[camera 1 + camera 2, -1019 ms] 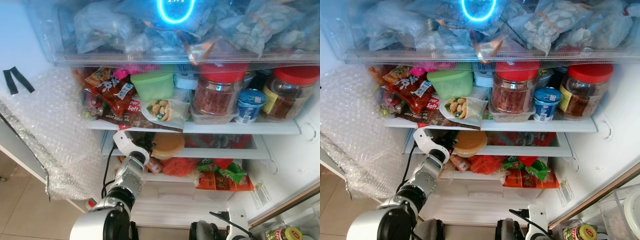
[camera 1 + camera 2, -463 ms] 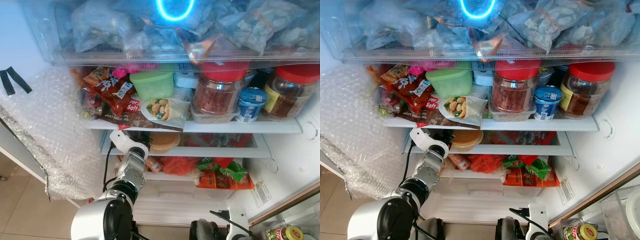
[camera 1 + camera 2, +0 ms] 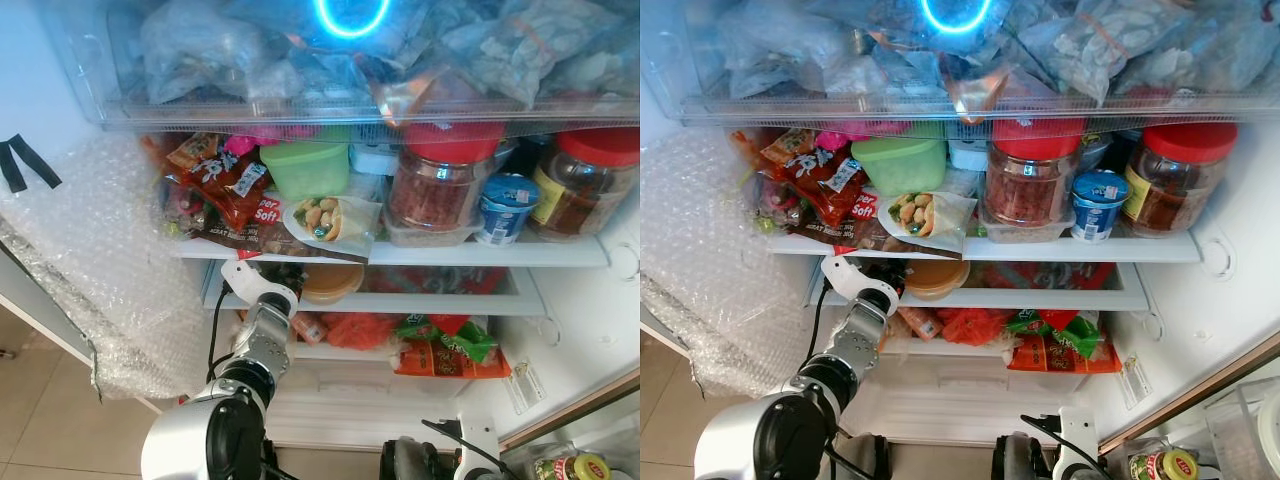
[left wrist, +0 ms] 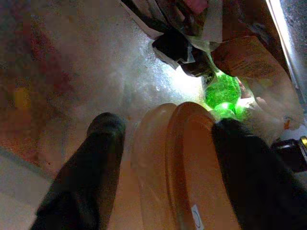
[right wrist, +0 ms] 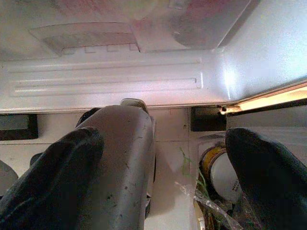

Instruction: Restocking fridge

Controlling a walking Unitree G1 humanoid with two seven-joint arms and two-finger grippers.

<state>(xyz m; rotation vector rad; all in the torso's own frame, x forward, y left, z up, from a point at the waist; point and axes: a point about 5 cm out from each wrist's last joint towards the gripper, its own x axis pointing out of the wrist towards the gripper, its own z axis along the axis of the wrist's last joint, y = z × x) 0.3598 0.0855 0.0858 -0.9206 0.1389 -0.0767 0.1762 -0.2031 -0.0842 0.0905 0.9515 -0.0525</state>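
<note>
Upper shelf (image 3: 420, 256) packed front to back; orange tub (image 3: 333, 282) sits on lower shelf at left gripper.

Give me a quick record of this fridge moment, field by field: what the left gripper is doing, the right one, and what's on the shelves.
place: open fridge
left gripper: reached onto the second shelf, fingers open either side of the orange-lidded container
right gripper: low in front of the fridge base, open, holding nothing
upper shelf: green tub, red snack packets, wrapped food, two red-lidded jars, blue yoghurt cup
lower shelf: red and green bags
left wall: bubble wrap
</note>
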